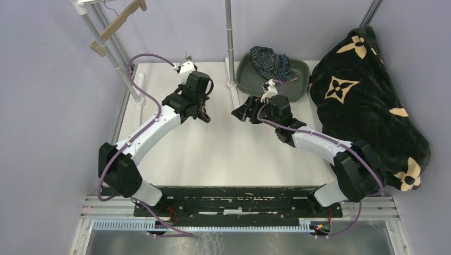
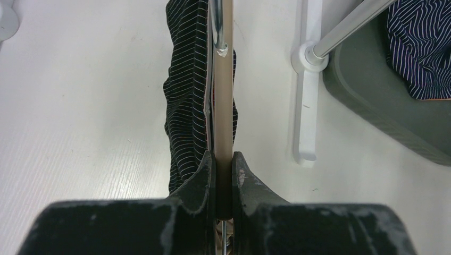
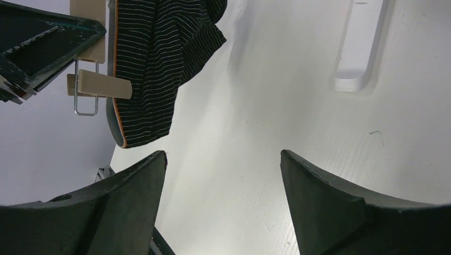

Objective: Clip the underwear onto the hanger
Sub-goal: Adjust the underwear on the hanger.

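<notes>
Wood sits clenched between my left fingers [image 2: 199,180]: the bar of the hanger [image 2: 223,106], black pinstriped underwear [image 2: 186,95] hanging against it. My right fingers [image 3: 127,196] stand spread, empty, above the worktop [image 3: 255,106]. The navy underwear [image 1: 271,62] lies in the grey tray [image 1: 303,79].

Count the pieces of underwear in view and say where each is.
2. The black pinstriped underwear hangs from the hanger clamped in the left gripper; the navy striped underwear lies in the grey tray. The blanket could hide more.
</notes>
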Available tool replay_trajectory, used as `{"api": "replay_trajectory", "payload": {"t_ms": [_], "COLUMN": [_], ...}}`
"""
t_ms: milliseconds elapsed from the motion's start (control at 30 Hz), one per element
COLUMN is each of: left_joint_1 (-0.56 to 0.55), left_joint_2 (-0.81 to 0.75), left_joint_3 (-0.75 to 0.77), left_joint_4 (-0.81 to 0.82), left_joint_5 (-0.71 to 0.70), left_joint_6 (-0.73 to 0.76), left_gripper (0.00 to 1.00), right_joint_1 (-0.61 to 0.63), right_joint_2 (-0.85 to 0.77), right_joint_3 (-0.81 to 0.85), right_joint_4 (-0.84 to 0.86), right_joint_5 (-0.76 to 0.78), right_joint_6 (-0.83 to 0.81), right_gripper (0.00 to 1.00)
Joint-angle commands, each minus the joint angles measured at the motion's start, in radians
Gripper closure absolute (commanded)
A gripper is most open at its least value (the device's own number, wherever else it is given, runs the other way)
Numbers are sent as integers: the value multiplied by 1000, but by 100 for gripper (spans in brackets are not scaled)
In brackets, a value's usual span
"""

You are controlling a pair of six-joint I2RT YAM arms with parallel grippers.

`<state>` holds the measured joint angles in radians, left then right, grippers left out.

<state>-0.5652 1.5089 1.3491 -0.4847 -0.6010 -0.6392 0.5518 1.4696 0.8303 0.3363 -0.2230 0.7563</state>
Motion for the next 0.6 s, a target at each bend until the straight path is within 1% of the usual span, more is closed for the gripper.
{"api": "replay_trajectory", "payload": {"t_ms": [0, 200, 400, 567], "left_joint_1": [-6, -5, -6, -6], "left_joint_2": [-8, 49, 122, 164], "left_joint_3": [63, 134, 244, 305], "left_joint_4": [41, 33, 0, -7], "left_joint_5": [-42, -30, 5, 60], "left_joint_6": [-40, -40, -40, -55], "left_gripper": [97, 97, 97, 97], "right_joint_1": [10, 60, 149, 236], "right_joint_2": [3, -18, -50, -50], "right_joint_3": [51, 38, 19, -12], "right_joint_4": [41, 45, 14, 88], "right_joint_5": [12, 29, 149, 243], "right_joint_6": [-21, -127, -283, -376], "right_gripper": [14, 17, 18, 19]}}
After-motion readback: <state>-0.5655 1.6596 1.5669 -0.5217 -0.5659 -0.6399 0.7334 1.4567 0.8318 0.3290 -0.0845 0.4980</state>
